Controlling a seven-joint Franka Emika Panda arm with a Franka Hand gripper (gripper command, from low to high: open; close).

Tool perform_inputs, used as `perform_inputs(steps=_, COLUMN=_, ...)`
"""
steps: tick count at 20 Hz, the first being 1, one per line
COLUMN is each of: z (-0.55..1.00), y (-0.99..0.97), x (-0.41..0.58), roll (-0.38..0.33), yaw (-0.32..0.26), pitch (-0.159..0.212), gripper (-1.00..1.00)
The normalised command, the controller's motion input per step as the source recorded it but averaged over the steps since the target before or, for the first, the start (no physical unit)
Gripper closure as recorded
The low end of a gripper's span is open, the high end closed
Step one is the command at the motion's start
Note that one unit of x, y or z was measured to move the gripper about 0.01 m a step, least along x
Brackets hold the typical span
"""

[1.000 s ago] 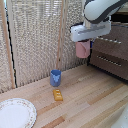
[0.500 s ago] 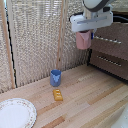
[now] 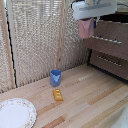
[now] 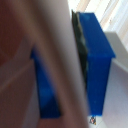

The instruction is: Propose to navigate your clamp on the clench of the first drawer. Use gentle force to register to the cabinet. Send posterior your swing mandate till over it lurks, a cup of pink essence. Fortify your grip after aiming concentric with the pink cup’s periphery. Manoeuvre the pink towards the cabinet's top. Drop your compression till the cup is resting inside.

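Clamp (image 3: 86, 21) high in my exterior view, fingers pinched on pink cup (image 3: 85, 29); cup hangs in air beside cabinet (image 3: 111, 50), just off open top drawer's near corner, well above table (image 3: 95, 102). Wrist view confirms: blue fingertip (image 4: 95, 60) pressed against pink cup wall (image 4: 55, 50), blurred. Near to far on table: patterned plate (image 3: 15, 114), yellow block (image 3: 58, 95), blue cup (image 3: 55, 77). Reed screen (image 3: 40, 40) behind.
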Motion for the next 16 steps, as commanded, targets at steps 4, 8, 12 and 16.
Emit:
perform_inputs(steps=4, z=0.87, y=0.0, x=0.389, roll=-0.13, yaw=-0.249, pitch=0.039, gripper=1.0)
perform_inputs(steps=8, z=0.94, y=-0.01, x=0.446, roll=-0.15, yaw=-0.232, pitch=0.04, gripper=1.0)
perform_inputs(steps=12, z=1.0, y=-0.21, x=0.405, roll=-0.07, yaw=-0.21, pitch=0.043, gripper=1.0)
perform_inputs(steps=16, z=1.0, y=-0.5, x=0.396, roll=-0.012, yaw=-0.163, pitch=0.041, gripper=1.0)
